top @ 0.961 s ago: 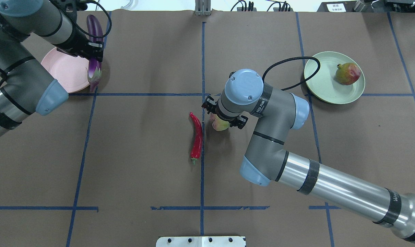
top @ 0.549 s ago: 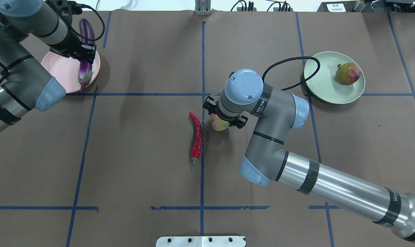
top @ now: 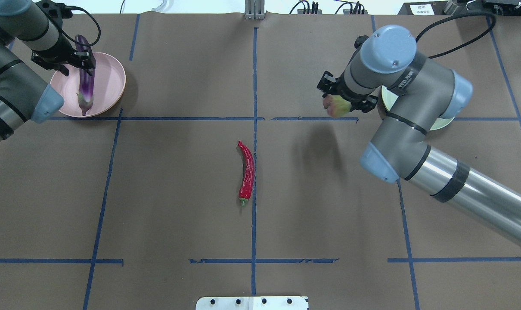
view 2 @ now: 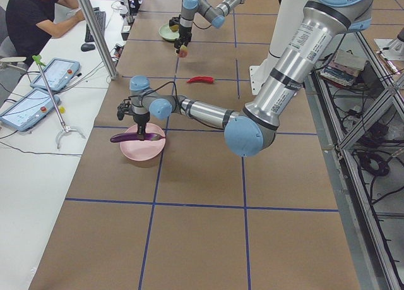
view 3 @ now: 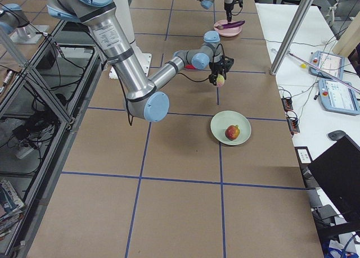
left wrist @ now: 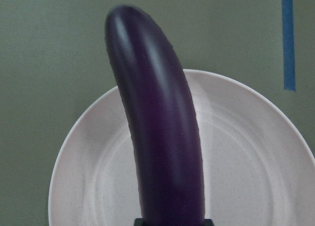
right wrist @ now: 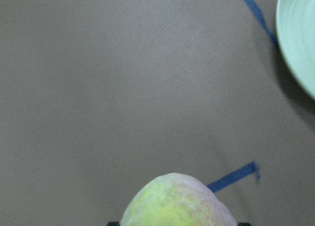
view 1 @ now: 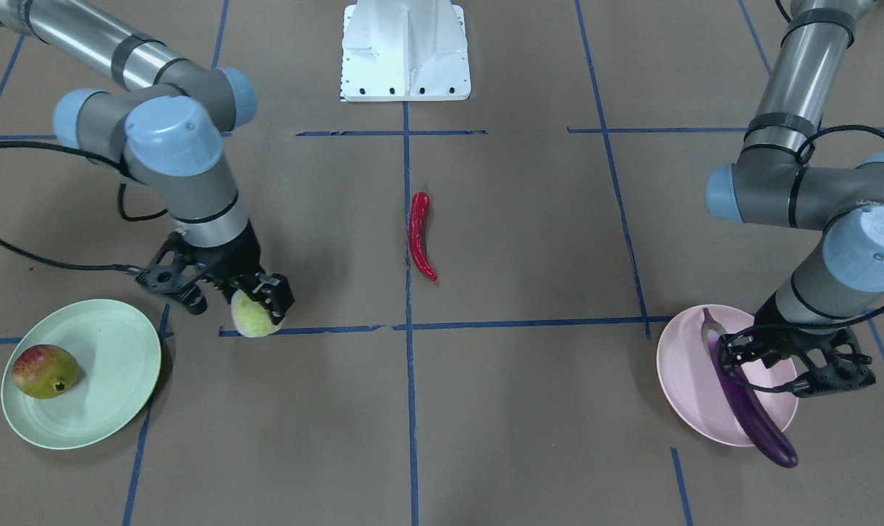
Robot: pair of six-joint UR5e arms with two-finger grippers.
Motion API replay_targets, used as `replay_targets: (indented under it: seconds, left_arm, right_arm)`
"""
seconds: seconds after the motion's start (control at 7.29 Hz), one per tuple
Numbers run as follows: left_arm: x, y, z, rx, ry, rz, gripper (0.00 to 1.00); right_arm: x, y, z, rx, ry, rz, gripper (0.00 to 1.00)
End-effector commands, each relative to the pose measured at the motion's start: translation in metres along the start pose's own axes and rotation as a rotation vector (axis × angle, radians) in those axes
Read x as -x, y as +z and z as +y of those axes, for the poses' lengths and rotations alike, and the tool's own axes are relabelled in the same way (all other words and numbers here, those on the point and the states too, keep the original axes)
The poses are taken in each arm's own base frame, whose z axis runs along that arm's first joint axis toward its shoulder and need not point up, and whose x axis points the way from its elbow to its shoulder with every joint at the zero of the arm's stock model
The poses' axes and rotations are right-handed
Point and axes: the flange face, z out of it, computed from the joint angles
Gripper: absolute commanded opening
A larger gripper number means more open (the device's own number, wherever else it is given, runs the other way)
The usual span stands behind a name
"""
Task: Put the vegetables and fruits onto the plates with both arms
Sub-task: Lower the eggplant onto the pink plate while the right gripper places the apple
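My left gripper [top: 82,60] is opening to release the purple eggplant [top: 85,82] low over the pink plate [top: 110,82]. In the front view the eggplant [view 1: 749,409] lies across the pink plate [view 1: 683,372] and its tip overhangs the rim. I cannot tell whether they touch. My right gripper [top: 344,101] is shut on the peach [top: 336,106] and holds it in the air, just left of the green plate [view 1: 113,351]. The pomegranate [view 1: 44,371] lies on that plate. The red chili pepper [top: 246,170] lies at the table's middle.
The white base block [view 1: 405,51] stands at the robot's side of the table. Blue tape lines cross the brown table cover. My right arm hides most of the green plate in the overhead view. An operator [view 2: 31,18] sits at a side desk.
My left gripper has carried the eggplant left, from the plate's edge to over the pink plate. My right gripper has lifted the peach from beside the chili and moved it toward the green plate.
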Motion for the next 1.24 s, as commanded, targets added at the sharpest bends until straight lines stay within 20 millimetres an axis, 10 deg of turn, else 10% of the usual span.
replay_targets:
  seconds: [0.0, 0.55, 0.69, 1.1]
  left_arm:
    - [-0.033, -0.034, 0.008, 0.057, -0.092, 0.151, 1.0]
    - [-0.067, -0.025, 0.033, 0.084, -0.114, 0.167, 1.0]
    - [-0.105, -0.042, 0.031, 0.081, -0.179, 0.2, 1.0]
    - [-0.242, -0.06, 0.119, 0.151, -0.148, 0.367, 1.0]
  right_arm:
    - [-0.07, 0.006, -0.074, -0.043, -0.038, 0.082, 0.01]
    - [-0.125, 0.042, -0.125, -0.045, -0.062, 0.195, 0.03]
    - [-0.126, 0.042, -0.124, -0.043, -0.059, 0.195, 0.85]
    - [-0.112, 0.029, -0.116, 0.011, -0.072, 0.14, 1.0]
